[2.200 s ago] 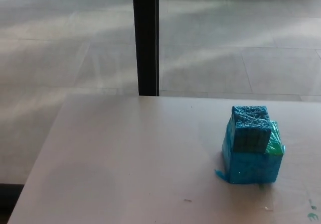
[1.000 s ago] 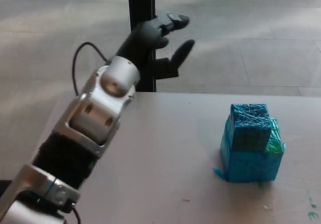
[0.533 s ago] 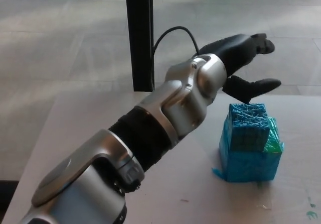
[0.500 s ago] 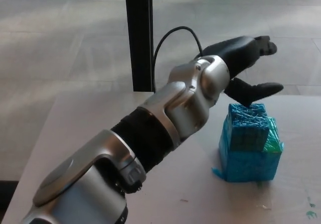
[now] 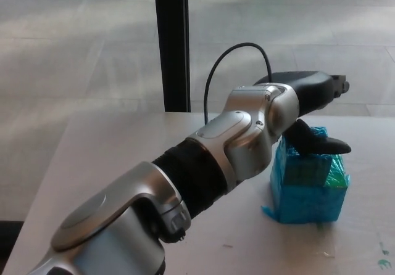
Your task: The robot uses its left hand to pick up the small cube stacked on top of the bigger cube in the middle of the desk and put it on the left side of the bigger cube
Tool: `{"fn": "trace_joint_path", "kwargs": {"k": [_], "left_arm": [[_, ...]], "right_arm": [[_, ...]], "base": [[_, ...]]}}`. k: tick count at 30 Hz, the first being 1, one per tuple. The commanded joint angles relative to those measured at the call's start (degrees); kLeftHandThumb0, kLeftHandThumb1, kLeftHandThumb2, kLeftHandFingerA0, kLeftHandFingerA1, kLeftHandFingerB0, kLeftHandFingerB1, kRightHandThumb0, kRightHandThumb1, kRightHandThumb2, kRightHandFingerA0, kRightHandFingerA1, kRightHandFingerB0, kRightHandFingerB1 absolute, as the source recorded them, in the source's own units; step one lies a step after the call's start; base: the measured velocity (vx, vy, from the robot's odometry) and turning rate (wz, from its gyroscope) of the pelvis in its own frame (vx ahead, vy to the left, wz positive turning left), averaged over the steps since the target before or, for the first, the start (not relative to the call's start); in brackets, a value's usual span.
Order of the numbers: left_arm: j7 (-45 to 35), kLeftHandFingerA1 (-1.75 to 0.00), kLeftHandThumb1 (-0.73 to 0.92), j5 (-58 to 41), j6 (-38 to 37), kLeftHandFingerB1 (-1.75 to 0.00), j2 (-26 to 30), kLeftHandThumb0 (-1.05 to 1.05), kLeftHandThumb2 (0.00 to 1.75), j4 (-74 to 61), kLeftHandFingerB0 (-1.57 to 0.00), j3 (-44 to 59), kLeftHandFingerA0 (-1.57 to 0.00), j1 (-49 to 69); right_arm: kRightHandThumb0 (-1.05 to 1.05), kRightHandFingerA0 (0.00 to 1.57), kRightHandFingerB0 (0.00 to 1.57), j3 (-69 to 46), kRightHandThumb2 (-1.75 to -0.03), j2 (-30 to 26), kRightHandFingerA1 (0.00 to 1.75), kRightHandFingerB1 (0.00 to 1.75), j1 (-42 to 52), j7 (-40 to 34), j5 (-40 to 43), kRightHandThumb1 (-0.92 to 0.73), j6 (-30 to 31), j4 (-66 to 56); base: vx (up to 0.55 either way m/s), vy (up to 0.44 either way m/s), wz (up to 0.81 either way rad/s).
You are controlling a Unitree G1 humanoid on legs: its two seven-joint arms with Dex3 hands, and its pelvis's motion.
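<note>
Desk (image 5: 111,158), left hand (image 5: 311,111) over small cube (image 5: 308,161), grip unclear

The left arm (image 5: 203,176) is built of rounded silver-grey metal shells — a broad one near the camera, a smaller one at the wrist — joined by a ribbed black sleeve. A thin black cable (image 5: 231,59) arcs above the wrist. The left hand (image 5: 308,102) is matte black, with thick, blunt fingers.

the left hand (image 5: 311,111) covers most of the small cube (image 5: 307,159), so can't tell if they're touching
</note>
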Motion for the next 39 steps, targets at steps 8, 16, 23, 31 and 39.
{"fn": "trace_joint_path", "kwargs": {"k": [8, 16, 23, 31, 39], "left_arm": [[-16.14, -0.22, 0.55, 4.18, 3.87, -0.11, 0.41, -1.02, 1.06, 1.78, -0.06, -3.46, 0.00, -0.60], [-18.95, -0.61, 0.47, 3.71, 3.84, -0.23, -0.64, -0.91, 0.93, 1.83, -0.03, -3.41, -0.10, 2.60], [-1.27, -0.68, 0.42, 3.87, 2.46, -0.51, -4.89, -0.56, 0.81, -0.55, -0.28, 3.65, -0.39, 17.15], [22.95, -0.86, 0.73, 5.13, -10.59, -0.66, -7.76, -0.24, 0.68, -1.07, -0.72, 8.65, -0.62, 29.68], [26.03, -1.19, 0.58, 9.14, -9.42, -0.84, -7.19, -0.23, 0.72, 0.07, -0.79, 7.20, -0.78, 29.21]], "right_arm": [[-0.79, 0.69, 0.62, -0.38, -0.65, -1.18, 0.91, 0.71, -2.10, 0.88, 0.34, -0.55, 2.26, 0.53], [-0.77, 0.66, 0.57, 0.17, -0.68, -1.83, 0.92, 0.72, -2.30, 1.27, -0.39, -0.57, 1.34, 0.60], [-0.69, 0.66, 0.60, 0.42, -0.73, -1.27, 0.93, 0.71, -2.99, 1.37, -0.15, -0.52, 2.84, 0.66], [-0.63, 0.69, 0.63, 1.11, -0.76, -1.21, 0.90, 0.68, -3.11, 0.37, -1.12, -0.51, 3.55, 0.52], [-0.68, 0.73, 0.69, 1.17, -0.77, -1.01, 0.91, 0.69, -3.06, 0.11, -0.90, -0.54, 2.99, 1.15]], "base": [[0.00, 0.000, 0.00], [0.00, 0.000, 0.00], [0.00, 0.000, 0.00], [0.00, 0.000, 0.00], [0.00, 0.000, 0.00]]}}
